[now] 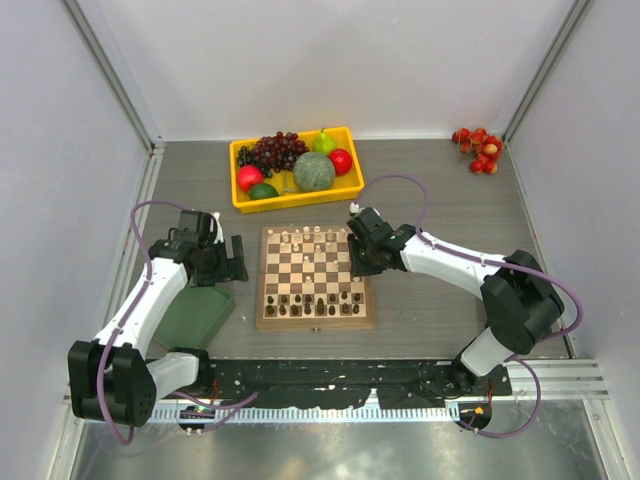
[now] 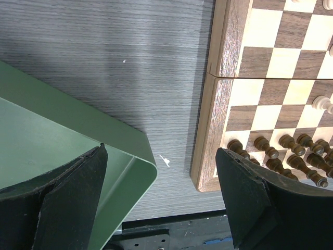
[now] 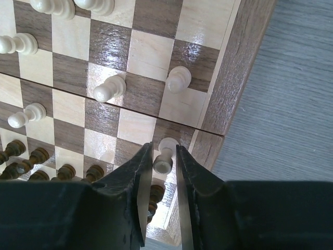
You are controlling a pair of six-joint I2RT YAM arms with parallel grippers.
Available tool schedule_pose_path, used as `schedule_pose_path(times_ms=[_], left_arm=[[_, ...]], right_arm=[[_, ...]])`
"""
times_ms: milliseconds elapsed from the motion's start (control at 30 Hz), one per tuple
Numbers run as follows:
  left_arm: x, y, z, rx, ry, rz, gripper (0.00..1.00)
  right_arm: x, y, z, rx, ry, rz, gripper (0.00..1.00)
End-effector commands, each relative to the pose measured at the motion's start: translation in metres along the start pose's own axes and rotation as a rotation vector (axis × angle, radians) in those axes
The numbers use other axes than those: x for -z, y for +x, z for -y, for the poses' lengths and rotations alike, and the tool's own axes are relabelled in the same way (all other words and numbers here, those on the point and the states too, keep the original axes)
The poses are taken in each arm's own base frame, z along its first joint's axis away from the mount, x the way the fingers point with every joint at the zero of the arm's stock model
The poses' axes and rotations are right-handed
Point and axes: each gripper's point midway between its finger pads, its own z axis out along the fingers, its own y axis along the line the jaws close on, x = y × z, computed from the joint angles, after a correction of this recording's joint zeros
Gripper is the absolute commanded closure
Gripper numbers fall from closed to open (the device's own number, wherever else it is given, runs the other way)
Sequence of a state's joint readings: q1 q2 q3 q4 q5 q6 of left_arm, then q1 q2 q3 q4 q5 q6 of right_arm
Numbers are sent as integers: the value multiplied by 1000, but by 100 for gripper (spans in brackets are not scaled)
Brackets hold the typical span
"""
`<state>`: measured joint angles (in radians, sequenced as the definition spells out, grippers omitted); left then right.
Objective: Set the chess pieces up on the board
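The board (image 1: 316, 324) lies mid-table, with dark chess pieces (image 1: 315, 303) in its near rows and pale ones (image 1: 305, 238) at the far side. My right gripper (image 1: 352, 262) hangs over the board's right edge. In the right wrist view its fingers (image 3: 140, 177) stand close on either side of a pale pawn (image 3: 165, 156), closing on it at an edge square. More pale pawns (image 3: 110, 88) stand farther in, and dark pieces (image 3: 31, 159) show at lower left. My left gripper (image 2: 160, 150) is open over bare table, between the green tray (image 2: 52, 135) and the board's corner (image 2: 205, 166).
A yellow tray (image 1: 240, 200) of fruit stands just behind the board. Red fruit (image 1: 478, 148) lies at the back right corner. The green flat tray (image 1: 195, 315) sits left of the board, under the left arm. White walls close in the table on three sides.
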<state>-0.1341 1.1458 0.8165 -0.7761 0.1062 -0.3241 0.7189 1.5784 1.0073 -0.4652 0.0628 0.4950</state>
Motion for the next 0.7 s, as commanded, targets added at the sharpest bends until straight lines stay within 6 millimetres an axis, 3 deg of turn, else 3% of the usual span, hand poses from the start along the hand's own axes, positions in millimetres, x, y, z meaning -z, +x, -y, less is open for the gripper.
schedule_pose_path(times_ms=[0, 100, 300, 433, 567, 667], left_arm=[[5, -15, 5, -17, 21, 45, 8], [5, -15, 5, -17, 24, 44, 8], [5, -14, 5, -17, 24, 44, 8], [5, -14, 6, -16, 27, 41, 8], [6, -14, 7, -16, 34, 46, 8], [7, -13, 7, -18, 33, 52, 8]], right_arm=[[8, -10, -5, 13, -10, 17, 68], [10, -6, -3, 17, -6, 12, 66], [17, -11, -4, 15, -18, 40, 85], [28, -36, -1, 20, 16, 128, 85], [36, -75, -3, 0, 29, 223, 86], [31, -93, 4, -18, 54, 254, 85]])
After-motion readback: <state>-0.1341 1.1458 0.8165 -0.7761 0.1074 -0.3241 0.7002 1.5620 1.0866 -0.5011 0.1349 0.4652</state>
